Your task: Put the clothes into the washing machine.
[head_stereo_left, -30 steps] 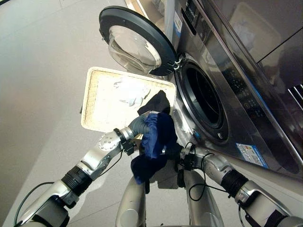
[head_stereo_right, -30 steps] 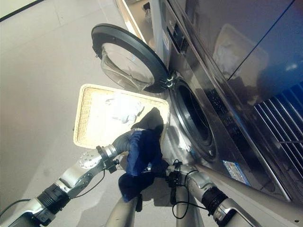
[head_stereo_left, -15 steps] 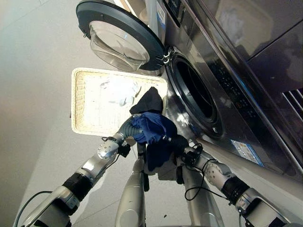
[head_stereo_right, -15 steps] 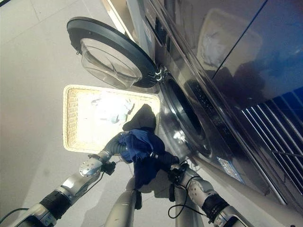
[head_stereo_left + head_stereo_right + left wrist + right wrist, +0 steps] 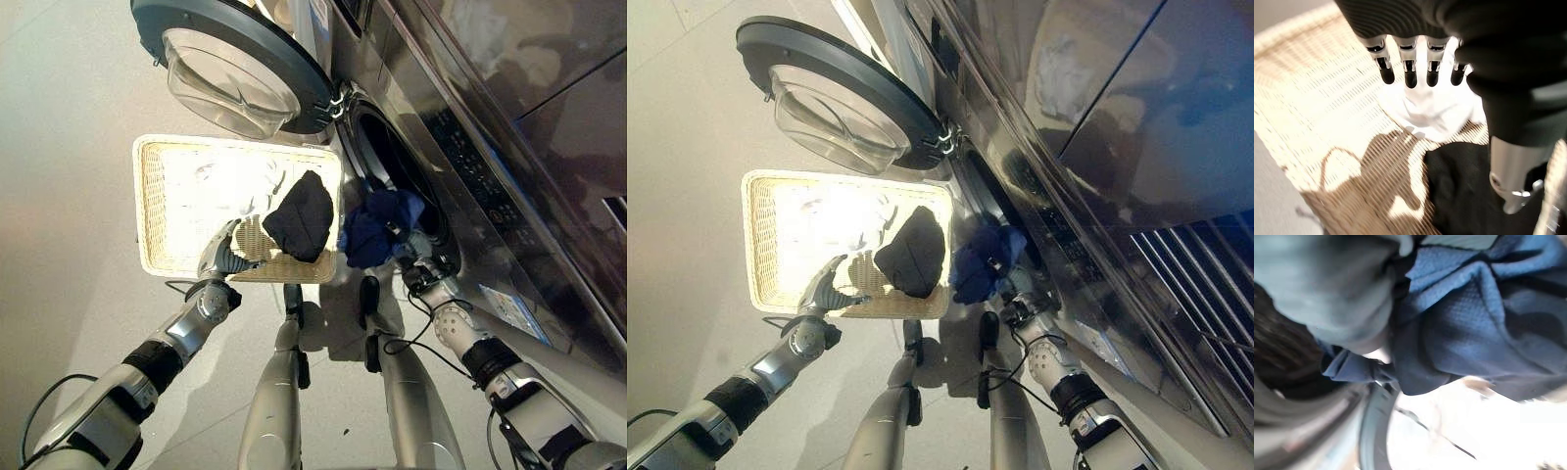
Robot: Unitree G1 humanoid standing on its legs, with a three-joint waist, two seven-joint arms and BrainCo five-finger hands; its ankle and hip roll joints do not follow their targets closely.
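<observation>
A pale, smooth floor (image 5: 69,147) carries everything here. Standing on it is a silver-grey washing machine (image 5: 509,147) with its round door (image 5: 230,64) swung open toward the basket. Just beside the machine's front, a shallow rectangular wicker basket (image 5: 152,211) sits flat on the floor. Inside the basket lie a white cloth (image 5: 1435,110) and a black garment (image 5: 302,217), the black one resting near the basket's edge closest to the machine.
</observation>
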